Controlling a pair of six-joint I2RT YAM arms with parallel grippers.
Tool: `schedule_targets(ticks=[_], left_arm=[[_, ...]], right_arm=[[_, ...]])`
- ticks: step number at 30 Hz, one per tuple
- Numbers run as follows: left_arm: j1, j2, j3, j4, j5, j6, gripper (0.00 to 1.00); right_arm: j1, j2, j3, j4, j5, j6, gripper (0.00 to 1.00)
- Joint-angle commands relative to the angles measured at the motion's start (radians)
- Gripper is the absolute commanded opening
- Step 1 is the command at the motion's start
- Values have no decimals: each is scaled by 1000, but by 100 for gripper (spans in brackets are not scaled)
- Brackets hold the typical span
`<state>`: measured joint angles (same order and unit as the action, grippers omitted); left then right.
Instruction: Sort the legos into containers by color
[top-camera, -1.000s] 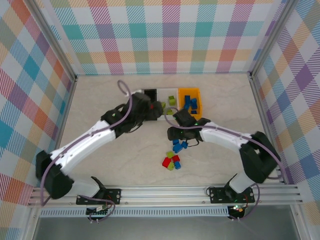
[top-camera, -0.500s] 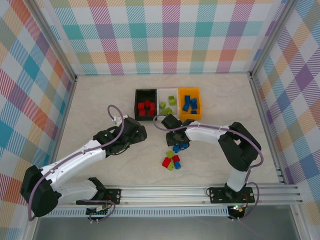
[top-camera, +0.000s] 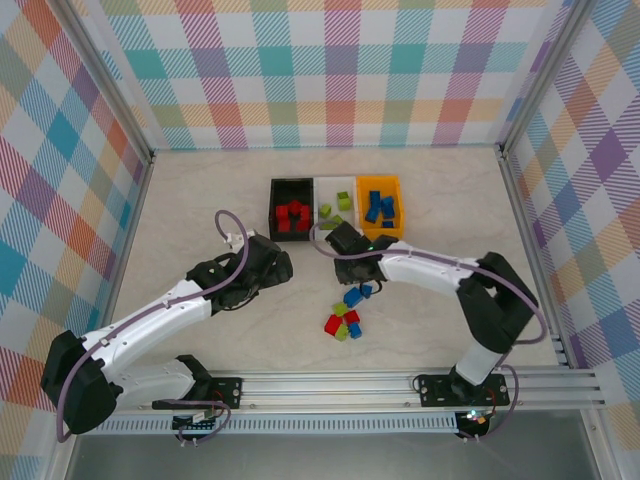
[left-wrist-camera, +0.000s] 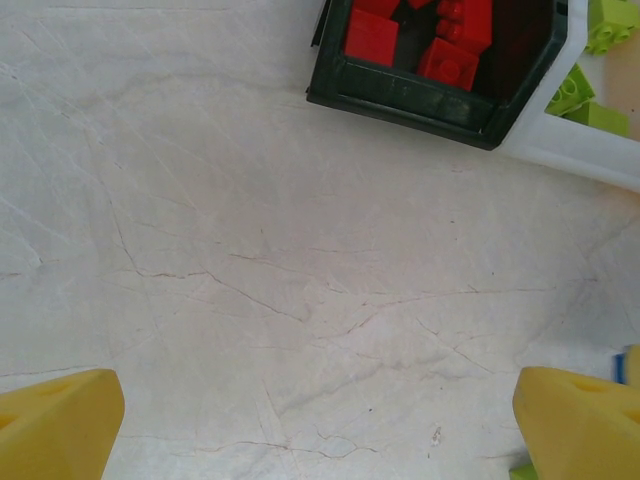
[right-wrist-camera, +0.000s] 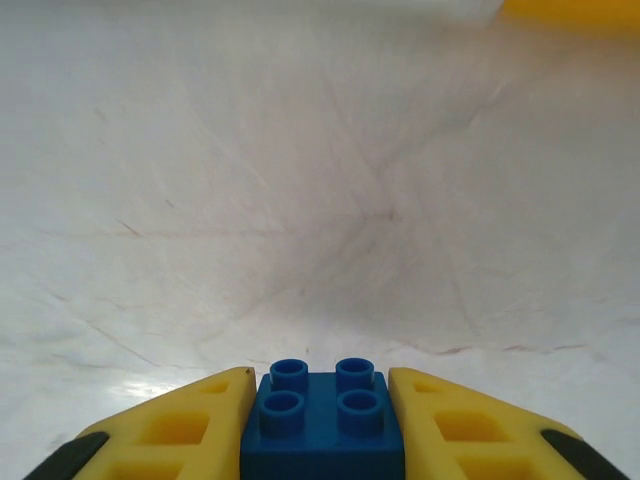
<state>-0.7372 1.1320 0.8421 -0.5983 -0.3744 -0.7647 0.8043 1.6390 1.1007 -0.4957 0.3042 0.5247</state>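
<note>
Over marbled surface (left-wrist-camera: 250, 250), right jaws are newly clamping a blue lego (right-wrist-camera: 322, 420) for orange container (top-camera: 380, 179); left jaws are standing open.

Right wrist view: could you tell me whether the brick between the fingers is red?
No, the brick clamped in the right gripper is blue.

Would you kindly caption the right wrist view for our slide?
Right gripper clamps a blue four-stud lego, pale table beyond.

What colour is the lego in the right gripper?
Blue; the lego shows best in the right wrist view.
</note>
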Motion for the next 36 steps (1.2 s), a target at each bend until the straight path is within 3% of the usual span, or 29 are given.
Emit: schedule_targets(ticks=[1, 5, 9, 17, 19, 21, 25, 29, 36], left_arm=[[6, 4, 15, 14, 30, 34, 100], [6, 24, 30, 14, 55, 50, 100], [7, 34, 33, 6, 68, 53, 100], [6, 44, 18, 2, 124, 65, 100], [6, 49, 18, -1, 125, 65, 100], [6, 47, 18, -2, 126, 67, 100], [5, 37, 32, -10, 122, 70, 100], [7, 25, 46, -18, 121, 78, 100], [7, 32, 49, -23, 117, 83, 100]], right_arm=[[-97, -102, 75, -8, 40, -56, 31], [-236, -51, 191, -15, 10, -97, 32], [-327, 119, 361, -44, 2, -125, 32], [-390, 380, 618, -108, -21, -121, 36], [-394, 399, 651, -117, -28, -121, 42], [-395, 402, 677, -134, -39, -127, 57], [-377, 306, 618, -122, -63, -136, 69], [-297, 115, 399, -72, -69, -131, 74], [-136, -95, 69, -97, -97, -51, 71]])
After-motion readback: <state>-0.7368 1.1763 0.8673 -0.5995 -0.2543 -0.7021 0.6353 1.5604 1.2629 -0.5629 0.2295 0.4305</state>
